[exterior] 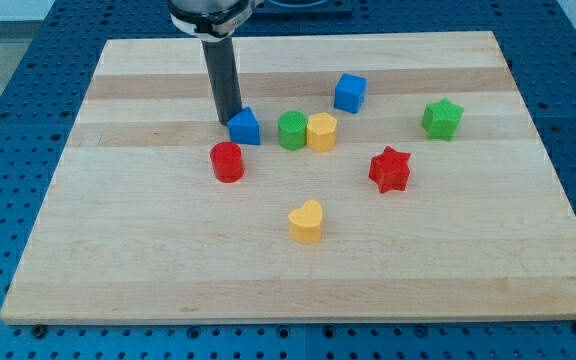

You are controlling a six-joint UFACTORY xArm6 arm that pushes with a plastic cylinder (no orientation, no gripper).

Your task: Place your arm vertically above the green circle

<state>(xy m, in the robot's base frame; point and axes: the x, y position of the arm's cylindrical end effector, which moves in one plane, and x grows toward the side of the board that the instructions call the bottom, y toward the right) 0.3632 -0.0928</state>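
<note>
A: Nearest the camera: yellow heart (306, 221), down the view from the rod and a bit to its right, well apart from it.

B: Rod end?

A: Arm carries no claw, so nothing opens, shuts or holds. Just a dark rod, upright. The tip (228, 121) sits on the wooden board (468, 260), touching or just beside the left side of the blue block (245, 126), a wedge-like shape; can't tell if there's contact.

B: Task thing?

A: Green circle (292, 130), to the tip's right on the far side of that blue block, roughly level with it. Yellow hexagon-ish block (321, 131) touches the green one's right side. Tip is near the green circle, not over it.

B: Others?

A: Red cylinder (227, 161) just below the tip, near. Blue cube (350, 92) up and right of the tip. Red star (390, 169) farther right and lower. Green star (442, 118) farthest right, about level with the tip.

B: Surroundings?

A: Blue perforated table (8, 120) around the board.
</note>
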